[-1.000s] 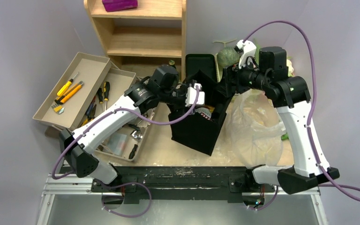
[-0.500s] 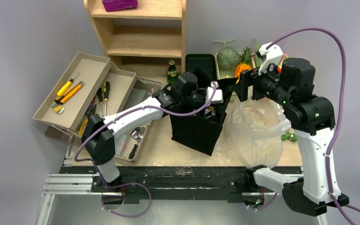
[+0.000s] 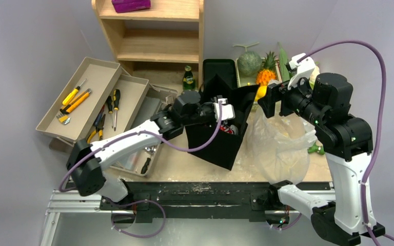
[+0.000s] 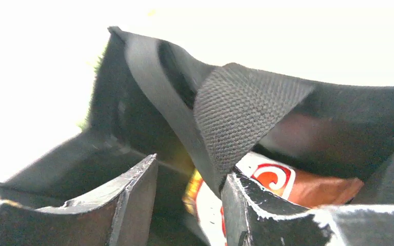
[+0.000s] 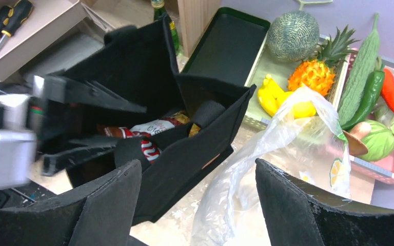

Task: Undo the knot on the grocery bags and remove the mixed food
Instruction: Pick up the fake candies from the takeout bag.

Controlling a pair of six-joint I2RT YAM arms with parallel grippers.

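Black cloth grocery bag (image 3: 213, 141) stands mid-surface, mouth open and walls upright, its far right corner pushed out toward the flat black tray (image 3: 218, 69). The clear plastic grocery bag (image 3: 279, 148) slumps just beside it on my right, its top drawn up to a peak near the produce. The wooden shelf (image 3: 159, 36) closes off the far side and the tan tool trays (image 3: 84, 95) crowd the left, so the only bare stretch of surface (image 3: 177, 156) is the strip between the bags and the near edge. My left end effector (image 4: 187, 205) is down in the cloth bag's mouth, jaws parted with a clear gap. The woven strap handle (image 4: 243, 110) drops between them and lies against the inner edge of one finger (image 4: 246, 215), not clamped. My right end effector (image 5: 200, 205) hangs above the seam between the two bags, spread wide and gripping nothing, with free air around it. Beyond the bags lie the melon (image 5: 292, 36), the long bumpy gourd (image 5: 361, 72), the pineapple (image 5: 313, 74), yellow bananas (image 5: 272, 95), and a green pepper (image 5: 369, 97) beside a red pepper (image 5: 390, 92). In the cloth bag's bottom lies the chip packet (image 5: 149, 130); up close it shows a red swirl on a white patch, but I cannot read its lettering. The plastic bag carries a small lemon-slice print (image 5: 335, 171). The green bottle (image 3: 188, 79) stands at the shelf's foot, its label too small to read.
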